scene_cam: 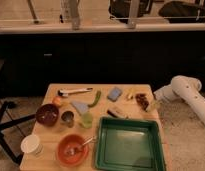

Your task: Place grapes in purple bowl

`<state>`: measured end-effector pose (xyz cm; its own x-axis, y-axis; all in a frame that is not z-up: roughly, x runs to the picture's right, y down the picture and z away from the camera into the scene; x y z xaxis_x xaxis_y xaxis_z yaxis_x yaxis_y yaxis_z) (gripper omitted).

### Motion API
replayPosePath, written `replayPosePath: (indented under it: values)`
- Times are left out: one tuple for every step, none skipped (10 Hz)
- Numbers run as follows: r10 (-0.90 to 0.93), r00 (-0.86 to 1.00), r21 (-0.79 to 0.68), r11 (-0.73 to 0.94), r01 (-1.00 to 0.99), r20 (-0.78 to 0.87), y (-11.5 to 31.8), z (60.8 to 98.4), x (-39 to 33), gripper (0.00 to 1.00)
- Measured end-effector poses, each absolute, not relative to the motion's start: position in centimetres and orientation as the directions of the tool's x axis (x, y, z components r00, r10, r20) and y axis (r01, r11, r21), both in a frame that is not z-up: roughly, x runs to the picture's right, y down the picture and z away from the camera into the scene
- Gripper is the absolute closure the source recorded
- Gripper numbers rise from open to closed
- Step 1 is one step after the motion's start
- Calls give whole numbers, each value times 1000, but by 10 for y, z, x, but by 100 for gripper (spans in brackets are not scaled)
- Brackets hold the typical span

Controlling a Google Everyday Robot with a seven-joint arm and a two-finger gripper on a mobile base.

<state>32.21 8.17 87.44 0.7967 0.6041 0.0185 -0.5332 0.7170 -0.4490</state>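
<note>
The grapes [142, 100] are a small dark reddish cluster lying on the wooden table [51, 135] near its right edge. My gripper [152, 105] sits at the end of the white arm [182, 90], which reaches in from the right. It is low at the table's right edge, right beside the grapes, and it is open. The purple bowl [47, 114] stands at the left side of the table, far from the gripper, round and dark.
A green tray [128, 145] fills the front right. An orange-red bowl with a utensil [72, 148] and a white cup [32, 145] stand front left. A metal cup [68, 118], an orange fruit [57, 100], a blue sponge [114, 93] and a green pepper [96, 98] lie mid-table.
</note>
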Motion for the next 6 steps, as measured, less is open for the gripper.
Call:
replayPosePath:
  values:
    - [602, 798, -458, 714, -529, 16, 81, 884, 320, 20]
    - [603, 797, -465, 711, -528, 16, 79, 892, 320, 20]
    - [607, 794, -467, 708, -530, 19, 77, 897, 320, 20]
    - [620, 784, -472, 699, -537, 26, 75, 904, 321, 20]
    - [630, 776, -475, 693, -542, 34, 75, 908, 322, 20]
    - [641, 766, -481, 685, -547, 42, 75, 913, 323, 20]
